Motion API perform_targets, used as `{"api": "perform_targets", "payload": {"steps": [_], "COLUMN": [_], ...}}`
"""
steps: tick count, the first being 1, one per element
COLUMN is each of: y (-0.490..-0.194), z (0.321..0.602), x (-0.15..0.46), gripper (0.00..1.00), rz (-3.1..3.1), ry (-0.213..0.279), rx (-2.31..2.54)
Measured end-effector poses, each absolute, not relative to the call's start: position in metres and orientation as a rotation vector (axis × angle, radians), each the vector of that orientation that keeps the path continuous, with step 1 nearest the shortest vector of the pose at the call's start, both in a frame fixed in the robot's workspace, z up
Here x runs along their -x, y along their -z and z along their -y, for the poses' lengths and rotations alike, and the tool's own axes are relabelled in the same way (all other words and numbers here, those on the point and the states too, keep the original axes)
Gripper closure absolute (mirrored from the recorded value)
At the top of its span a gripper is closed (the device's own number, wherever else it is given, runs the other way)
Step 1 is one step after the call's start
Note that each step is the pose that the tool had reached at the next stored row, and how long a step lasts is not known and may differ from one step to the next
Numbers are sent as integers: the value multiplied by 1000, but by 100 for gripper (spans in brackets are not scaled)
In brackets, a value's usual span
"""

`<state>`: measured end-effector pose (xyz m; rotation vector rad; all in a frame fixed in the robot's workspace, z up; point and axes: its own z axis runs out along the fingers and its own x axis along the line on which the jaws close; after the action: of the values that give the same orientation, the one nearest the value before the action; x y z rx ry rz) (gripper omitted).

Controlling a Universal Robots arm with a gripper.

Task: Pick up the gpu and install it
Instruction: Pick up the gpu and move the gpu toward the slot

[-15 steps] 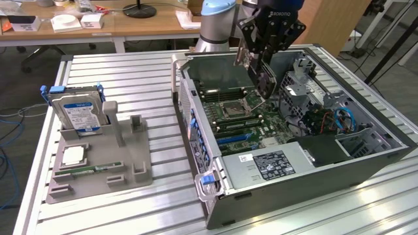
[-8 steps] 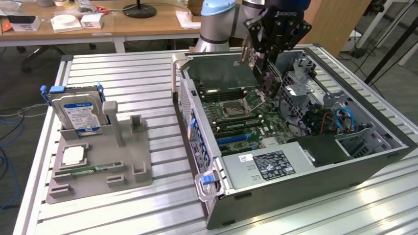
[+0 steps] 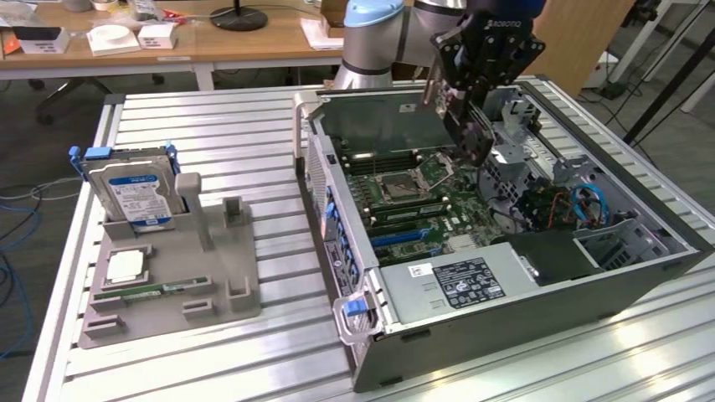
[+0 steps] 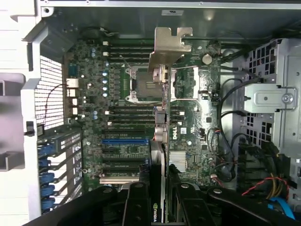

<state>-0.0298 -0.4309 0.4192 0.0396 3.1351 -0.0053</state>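
My gripper [image 3: 470, 134] is shut on the gpu [image 3: 386, 121], a thin flat card that hangs on edge above the open computer case [image 3: 625, 276]. In the exterior view its black side faces the camera, over the motherboard [image 3: 414, 197]. The wrist view looks along the card's edge: the gpu [image 4: 162, 127] runs from between my black fingers [image 4: 136, 202] out to its silver end bracket [image 4: 167, 47]. It hovers over the processor socket [image 4: 141, 82] and the motherboard [image 4: 117, 117]. A blue slot [image 4: 124, 141] lies free beside the card's line.
A grey holder [image 3: 213, 251] on the slatted table at the exterior view's left carries a hard drive [image 3: 134, 193], a memory stick [image 3: 151, 291] and a white chip [image 3: 126, 266]. Inside the case are a metal drive cage [image 4: 277, 99], cables [image 4: 263, 188] and a power supply [image 3: 464, 280].
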Motion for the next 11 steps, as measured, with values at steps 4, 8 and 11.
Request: {"api": "perform_targets", "payload": {"steps": [4, 8, 11], "y": [-419, -419, -419], "z": [431, 431, 431], "x": [20, 13, 9], "gripper": [74, 74, 74], "rz": [-3135, -3135, -3135], "ry": [5, 5, 5], "rx": [-39, -40, -39]}}
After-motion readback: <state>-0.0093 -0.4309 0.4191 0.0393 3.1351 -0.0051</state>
